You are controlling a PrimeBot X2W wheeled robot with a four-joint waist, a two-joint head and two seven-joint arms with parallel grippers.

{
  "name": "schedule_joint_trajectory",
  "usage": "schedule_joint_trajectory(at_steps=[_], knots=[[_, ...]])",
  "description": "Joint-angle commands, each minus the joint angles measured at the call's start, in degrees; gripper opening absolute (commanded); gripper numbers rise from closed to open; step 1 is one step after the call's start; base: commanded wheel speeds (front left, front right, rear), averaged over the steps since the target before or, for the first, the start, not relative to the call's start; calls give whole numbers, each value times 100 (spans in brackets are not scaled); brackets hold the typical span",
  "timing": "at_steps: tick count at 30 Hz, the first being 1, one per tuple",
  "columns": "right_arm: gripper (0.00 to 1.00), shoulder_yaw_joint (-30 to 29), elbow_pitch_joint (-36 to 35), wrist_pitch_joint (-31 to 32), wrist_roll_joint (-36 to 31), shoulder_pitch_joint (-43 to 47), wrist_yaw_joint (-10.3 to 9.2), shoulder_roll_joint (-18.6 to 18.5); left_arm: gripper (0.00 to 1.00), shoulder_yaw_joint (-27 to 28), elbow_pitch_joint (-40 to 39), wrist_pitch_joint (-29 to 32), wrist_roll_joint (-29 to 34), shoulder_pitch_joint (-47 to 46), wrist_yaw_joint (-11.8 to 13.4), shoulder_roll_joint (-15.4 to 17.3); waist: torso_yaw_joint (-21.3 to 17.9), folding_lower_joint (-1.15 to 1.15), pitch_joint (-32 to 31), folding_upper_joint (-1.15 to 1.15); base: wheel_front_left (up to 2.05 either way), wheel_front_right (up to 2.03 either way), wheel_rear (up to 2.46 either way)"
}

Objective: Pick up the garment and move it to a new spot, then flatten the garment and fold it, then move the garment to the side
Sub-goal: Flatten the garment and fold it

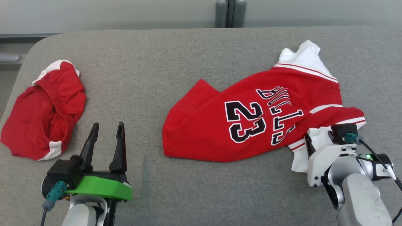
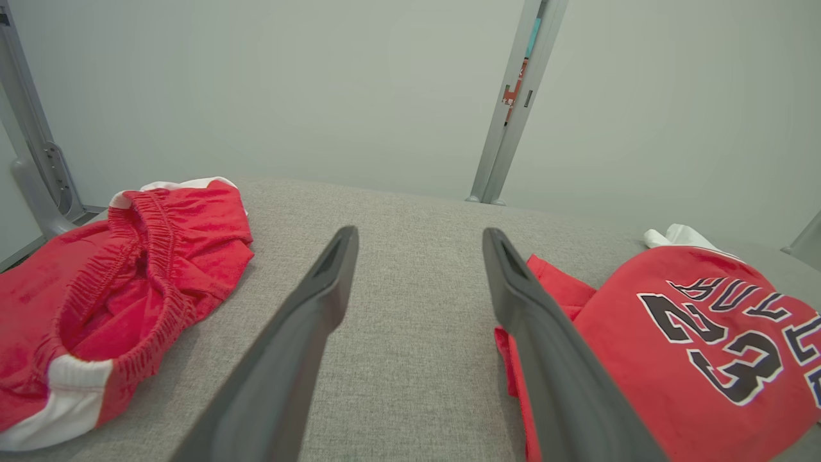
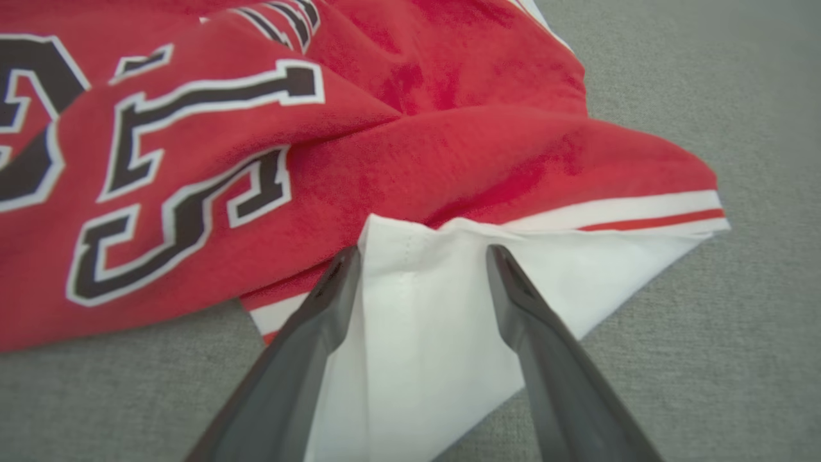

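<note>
The garment, a red jersey [image 1: 251, 119] with "23" and "BULLS" in black and white, lies crumpled on the grey table at centre right. Its white sleeve [image 3: 417, 333] sticks out at the near right corner. My right gripper [image 3: 422, 253] is open and low over that sleeve, one finger on each side of the white cloth; in the head view the right gripper [image 1: 318, 139] sits at the jersey's near right edge. My left gripper [image 1: 108, 125] is open above bare table with nothing between its fingers [image 2: 321, 301], left of the jersey [image 2: 693, 346].
Red shorts [image 1: 44, 110] with white trim and an elastic waistband lie bunched at the table's left edge [image 2: 128, 276]. The grey table [image 1: 188, 56] has bare room between the shorts and the jersey. A grey post [image 1: 230, 12] stands behind the far edge.
</note>
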Motion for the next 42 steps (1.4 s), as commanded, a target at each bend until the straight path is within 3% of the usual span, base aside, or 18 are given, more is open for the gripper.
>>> schedule_joint_trajectory(at_steps=[1,4,6,7,10,16,22,23,24,35,39,42], knots=[[100,-52,-55,-51,-40,85,-8,-8,100,24,18,-2,-11,-54,-14,-7,-26,0,-14,0,0,0,0],[100,-109,-100,-109,-22,109,-8,1,100,4,19,-2,-17,-53,-14,4,-63,0,-33,0,0,0,0],[95,-94,-114,-159,64,97,-8,5,100,2,21,-2,-20,-54,-14,17,-86,0,-43,0,0,0,0],[58,-76,-122,-181,91,86,-8,5,100,-7,23,-2,-22,-50,-14,22,-97,0,-49,0,0,0,0],[0,-40,-95,-222,155,71,-8,5,100,-14,33,-2,-26,-44,-14,35,-112,0,-67,0,0,0,0],[0,-109,-251,-334,287,308,-8,2,100,-16,52,-2,-24,24,-14,46,-159,0,-137,0,0,0,0],[0,-359,-871,-479,646,1058,-8,2,100,-10,30,-2,-33,115,-14,77,-339,0,-176,0,0,0,0],[42,-399,-973,-462,718,1194,-8,2,100,-3,21,-2,-30,124,-14,88,-396,0,-169,0,0,0,0],[100,-429,-1046,-432,781,1297,-8,4,100,10,15,-2,-30,127,-14,94,-444,0,-164,0,0,0,0],[100,-928,-1899,9,969,1737,-8,3,100,28,13,-2,-19,14,-14,111,-791,0,-147,0,0,0,0],[100,-897,-2464,-258,794,1630,-8,11,100,67,-16,-2,-14,59,-14,74,-771,0,-208,0,0,0,0],[100,-531,-2768,-629,676,1545,-8,9,100,84,-34,-2,19,110,-14,36,-704,0,-276,0,0,0,0]])
